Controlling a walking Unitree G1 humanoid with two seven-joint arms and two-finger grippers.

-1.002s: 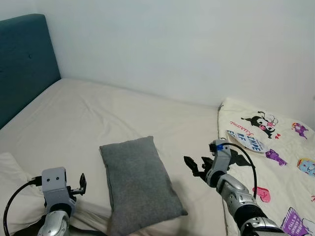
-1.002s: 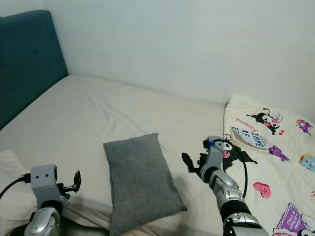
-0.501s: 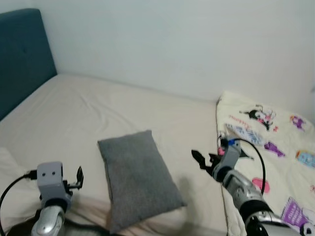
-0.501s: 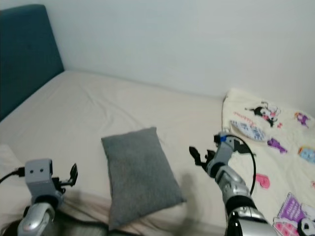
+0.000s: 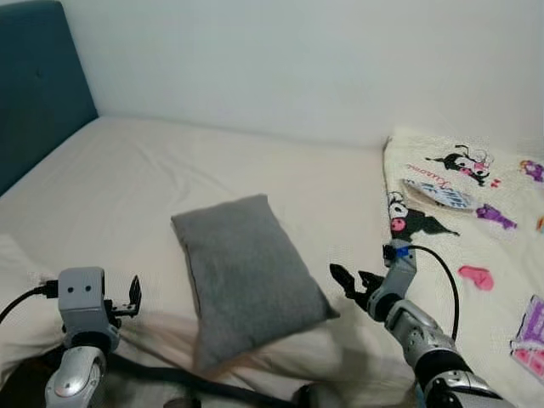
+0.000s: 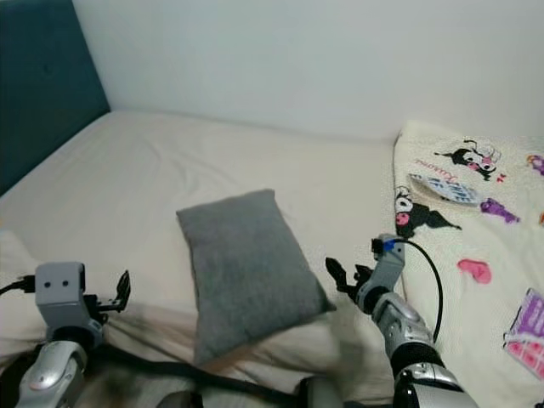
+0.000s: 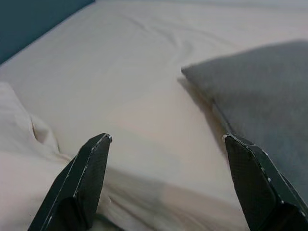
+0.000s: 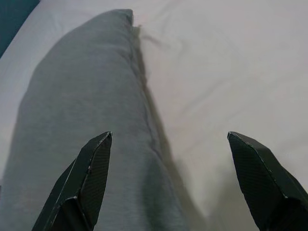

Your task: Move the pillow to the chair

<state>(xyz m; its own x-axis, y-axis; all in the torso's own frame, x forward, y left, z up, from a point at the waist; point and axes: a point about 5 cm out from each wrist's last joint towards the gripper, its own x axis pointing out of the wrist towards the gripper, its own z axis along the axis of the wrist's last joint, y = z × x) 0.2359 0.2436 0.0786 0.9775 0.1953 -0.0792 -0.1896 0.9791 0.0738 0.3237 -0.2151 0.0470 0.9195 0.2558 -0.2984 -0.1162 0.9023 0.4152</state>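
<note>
A grey rectangular pillow (image 5: pixel 246 274) lies flat on the cream bed sheet (image 5: pixel 195 170), near the bed's front edge. My left gripper (image 5: pixel 133 297) hovers open just left of the pillow, over the front edge. My right gripper (image 5: pixel 353 280) hovers open just right of the pillow's near right corner, nothing between its fingers. In the left wrist view the pillow (image 7: pixel 260 106) lies off to one side, ahead of the spread fingers (image 7: pixel 91 178). The right wrist view looks along the pillow (image 8: pixel 86 125) with its fingers (image 8: pixel 94 173) wide apart over it.
A teal padded headboard (image 5: pixel 38 81) stands at the far left. A cream blanket with cartoon prints (image 5: pixel 476 204) covers the bed's right part. A white wall (image 5: pixel 297 59) runs behind the bed. A second cream pillow (image 5: pixel 17 280) lies at the near left.
The camera has moved closer and tilted down, so the pillow sits higher in view. Both grippers stay open on either side of the pillow; the right one now sits lower and nearer its corner.
</note>
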